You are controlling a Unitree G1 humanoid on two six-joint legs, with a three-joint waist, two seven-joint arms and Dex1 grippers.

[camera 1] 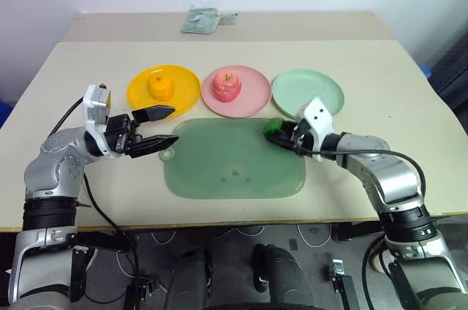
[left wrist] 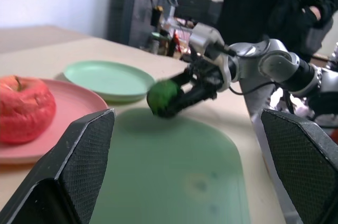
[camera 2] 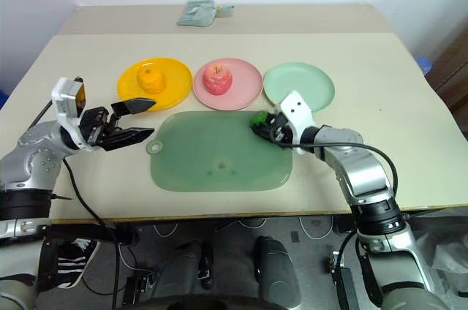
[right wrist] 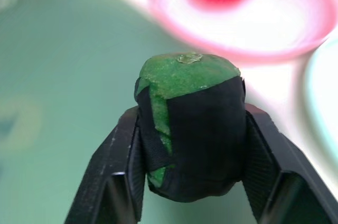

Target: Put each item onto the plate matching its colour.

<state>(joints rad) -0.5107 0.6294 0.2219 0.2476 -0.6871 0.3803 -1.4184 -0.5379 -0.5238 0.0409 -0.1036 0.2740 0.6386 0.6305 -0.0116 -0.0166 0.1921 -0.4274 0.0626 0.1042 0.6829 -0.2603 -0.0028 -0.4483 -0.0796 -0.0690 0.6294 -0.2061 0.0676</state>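
The green item (right wrist: pixel 185 76) sits pinched between the right gripper (camera 1: pixel 287 135)'s two black fingers (right wrist: pixel 124 166), at the upper right corner of the mat (camera 1: pixel 234 160) in the head view, just below and left of the mint plate (camera 1: pixel 307 92); in the left wrist view it looks lifted a little off the mat. It appears a light, hollow or foam toy with a matte, slightly rough skin, so it should not slip easily; being round, it is best gripped across its widest middle, as it is now, and a firm squeeze probably will not hurt it. The mandarin (camera 1: pixel 160 87) lies on the yellow plate (camera 1: pixel 186 91) and the apple (camera 1: pixel 226 85) on the pink plate (camera 1: pixel 252 98), upper centre. The left gripper (camera 1: pixel 159 128) hangs at centre left over the surface (camera 1: pixel 380 69) with fingers spread and empty. No brand, label or writing can be read anywhere.
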